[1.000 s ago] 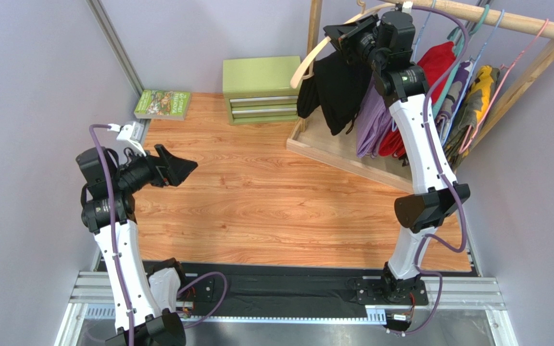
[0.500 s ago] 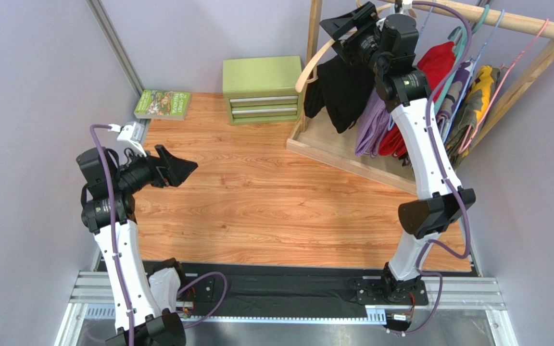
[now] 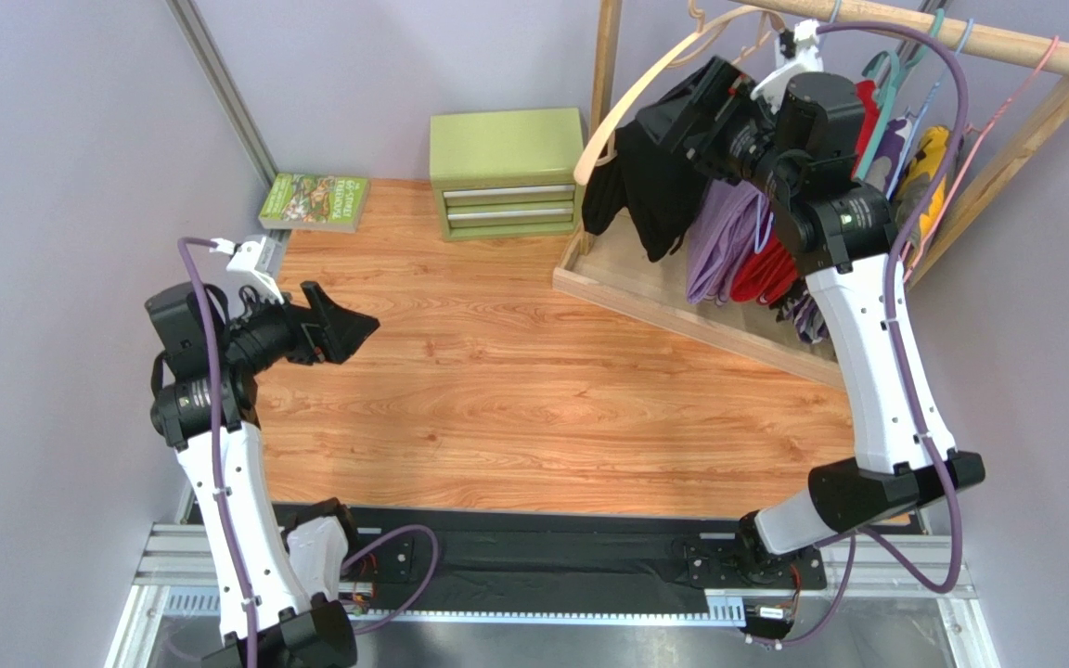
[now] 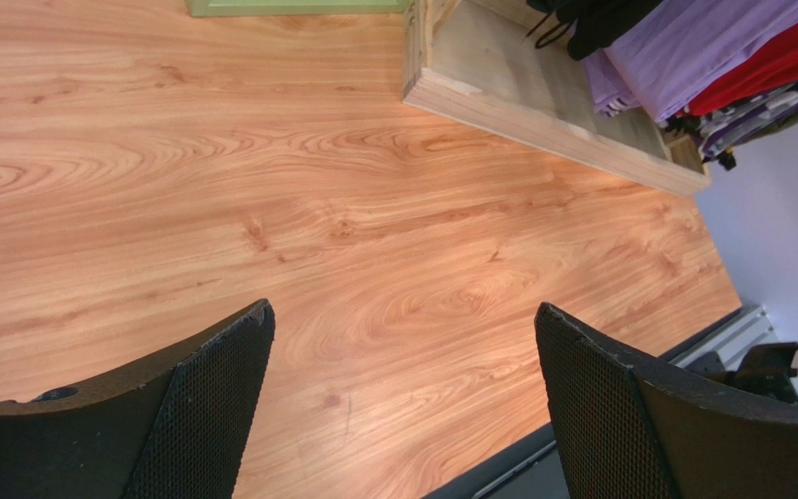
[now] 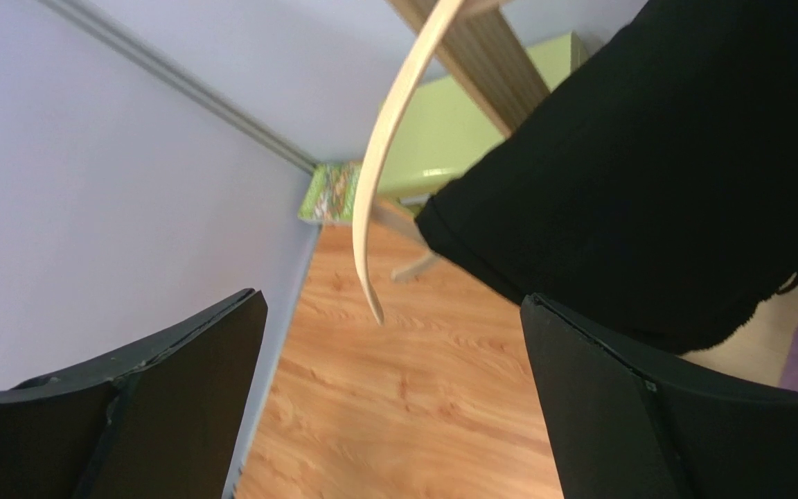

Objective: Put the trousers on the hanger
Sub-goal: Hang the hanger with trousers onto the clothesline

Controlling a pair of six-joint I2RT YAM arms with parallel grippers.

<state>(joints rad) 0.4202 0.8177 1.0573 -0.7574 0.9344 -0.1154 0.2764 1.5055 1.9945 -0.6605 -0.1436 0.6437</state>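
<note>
The black trousers [image 3: 645,188] hang folded over the pale wooden hanger [image 3: 620,109], which hangs at the left end of the clothes rail. My right gripper [image 3: 662,114] is up beside them, open and holding nothing. In the right wrist view the hanger's curved arm [image 5: 393,156] and the trousers [image 5: 663,177] lie beyond the spread fingers of the right gripper [image 5: 393,298], apart from them. My left gripper [image 3: 345,317] hovers open over the left of the table. In its own view the left gripper [image 4: 403,309] has only bare wood between its fingers.
A green drawer box [image 3: 505,170] and a book [image 3: 314,201] sit at the back of the table. The rack's wooden base [image 3: 666,299] and rail [image 3: 972,35] carry purple [image 3: 724,237] and red [image 3: 770,272] garments on thin hangers.
The right gripper has opened from shut and pulled back rightward and a little down from the hanger's top. The hanger with the trousers stays on the rail. The left arm has barely moved.
</note>
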